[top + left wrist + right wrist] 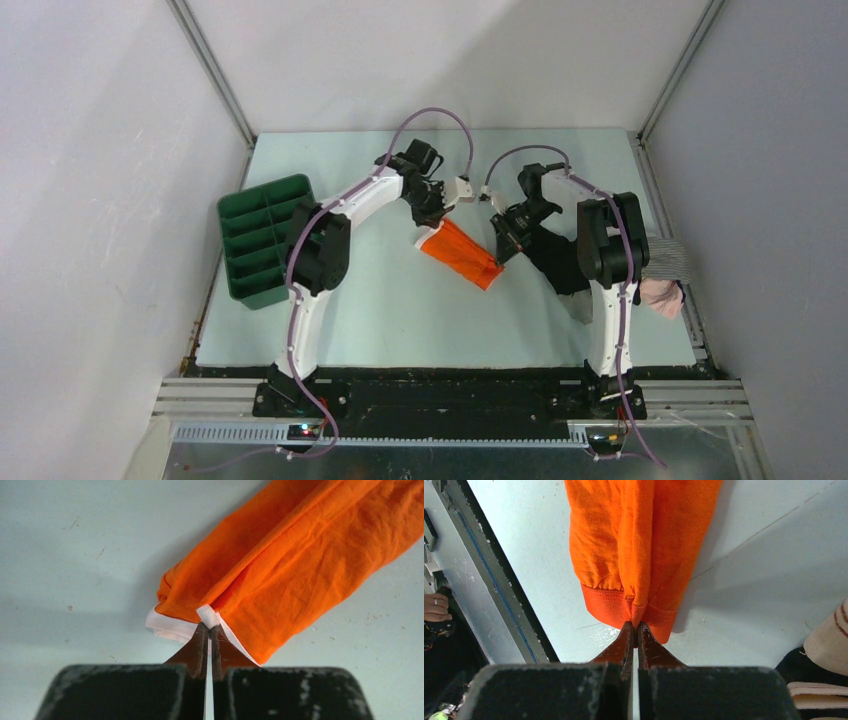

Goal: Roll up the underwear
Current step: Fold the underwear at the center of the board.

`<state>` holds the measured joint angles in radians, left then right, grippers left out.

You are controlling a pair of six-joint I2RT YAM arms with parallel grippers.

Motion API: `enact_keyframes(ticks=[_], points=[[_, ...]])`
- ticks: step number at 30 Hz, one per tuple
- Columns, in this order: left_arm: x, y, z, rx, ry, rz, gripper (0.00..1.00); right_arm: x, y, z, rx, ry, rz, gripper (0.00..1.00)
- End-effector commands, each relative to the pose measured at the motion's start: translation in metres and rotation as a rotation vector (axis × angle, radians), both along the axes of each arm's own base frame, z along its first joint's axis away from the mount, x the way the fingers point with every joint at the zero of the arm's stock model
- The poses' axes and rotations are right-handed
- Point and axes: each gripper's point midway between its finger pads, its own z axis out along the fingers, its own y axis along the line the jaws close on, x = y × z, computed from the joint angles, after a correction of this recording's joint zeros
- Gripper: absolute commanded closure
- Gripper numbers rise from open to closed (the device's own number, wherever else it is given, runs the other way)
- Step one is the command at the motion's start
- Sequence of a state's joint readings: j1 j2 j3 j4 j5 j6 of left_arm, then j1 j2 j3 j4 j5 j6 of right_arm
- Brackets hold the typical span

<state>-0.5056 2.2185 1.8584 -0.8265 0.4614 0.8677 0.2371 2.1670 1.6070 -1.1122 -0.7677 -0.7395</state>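
At frame centre, orange underwear (pixel 460 254) is pinched at opposite ends by the left claw (pixel 207 628) and right claw (pixel 634 626); even tension is advised.

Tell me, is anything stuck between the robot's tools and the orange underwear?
Nothing visible is. The left tool is shut on the white-banded end of the underwear, and the right tool is shut on its orange hem. Both touch the cloth directly.

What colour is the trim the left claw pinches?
White trim on orange underwear; left wrist view shows it best.
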Motion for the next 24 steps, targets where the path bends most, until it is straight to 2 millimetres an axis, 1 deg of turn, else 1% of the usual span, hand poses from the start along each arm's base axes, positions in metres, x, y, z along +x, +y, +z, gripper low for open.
enact_keyframes(ticks=[1, 5, 8, 9, 10, 11, 12, 13, 14, 15, 16, 17, 18, 19, 20, 21, 22, 23, 24], points=[[0.027, -0.012, 0.016, -0.043, -0.061, 0.098, 1.00, 0.005, -0.006, 0.000, -0.045, 0.004, -0.052, 1.00], [0.037, -0.013, 0.017, -0.047, -0.075, 0.166, 1.00, 0.005, -0.010, -0.006, -0.080, 0.029, -0.086, 1.00], [0.045, -0.019, 0.025, -0.096, -0.067, 0.252, 0.92, 0.006, -0.013, -0.004, -0.094, 0.035, -0.110, 0.93], [0.046, -0.021, 0.029, -0.118, -0.046, 0.315, 0.89, 0.006, -0.014, 0.001, -0.097, 0.023, -0.111, 0.90], [0.056, -0.022, 0.039, -0.137, -0.077, 0.364, 0.81, 0.004, -0.017, 0.006, -0.108, 0.023, -0.105, 0.77], [0.064, -0.024, 0.049, -0.176, -0.075, 0.455, 0.72, 0.005, -0.021, 0.019, -0.100, -0.003, -0.106, 0.63], [0.076, -0.015, 0.065, -0.172, -0.133, 0.550, 0.69, 0.005, -0.028, 0.028, -0.093, -0.014, -0.113, 0.59], [0.084, -0.013, 0.078, -0.214, -0.141, 0.649, 0.62, 0.009, -0.031, 0.048, -0.063, -0.064, -0.131, 0.52], [0.091, -0.001, 0.101, -0.231, -0.194, 0.721, 0.59, 0.014, -0.040, 0.056, -0.038, -0.088, -0.169, 0.49], [0.095, 0.002, 0.114, -0.269, -0.208, 0.790, 0.50, 0.017, -0.042, 0.074, -0.015, -0.131, -0.196, 0.45], [0.098, 0.017, 0.135, -0.277, -0.263, 0.863, 0.45, 0.024, -0.047, 0.082, -0.001, -0.161, -0.224, 0.43], [0.098, 0.027, 0.161, -0.322, -0.299, 0.936, 0.37, 0.027, -0.045, 0.098, 0.024, -0.189, -0.257, 0.40], [0.096, 0.035, 0.164, -0.328, -0.295, 0.978, 0.34, 0.039, -0.045, 0.104, 0.047, -0.246, -0.287, 0.39], [0.092, 0.044, 0.179, -0.365, -0.287, 1.050, 0.31, 0.041, -0.042, 0.122, 0.083, -0.283, -0.337, 0.37], [0.091, 0.052, 0.178, -0.366, -0.274, 1.094, 0.30, 0.056, -0.040, 0.122, 0.126, -0.369, -0.364, 0.30], [0.083, 0.060, 0.178, -0.363, -0.244, 1.158, 0.29, 0.055, -0.033, 0.143, 0.192, -0.406, -0.399, 0.08], [0.080, 0.067, 0.175, -0.355, -0.222, 1.189, 0.29, 0.068, -0.027, 0.139, 0.249, -0.489, -0.408, 0.04], [0.068, 0.069, 0.163, -0.348, -0.151, 1.222, 0.28, 0.070, -0.021, 0.143, 0.283, -0.459, -0.471, 0.01], [0.063, 0.073, 0.157, -0.364, -0.103, 1.259, 0.28, 0.078, -0.013, 0.144, 0.311, -0.479, -0.480, 0.01]])
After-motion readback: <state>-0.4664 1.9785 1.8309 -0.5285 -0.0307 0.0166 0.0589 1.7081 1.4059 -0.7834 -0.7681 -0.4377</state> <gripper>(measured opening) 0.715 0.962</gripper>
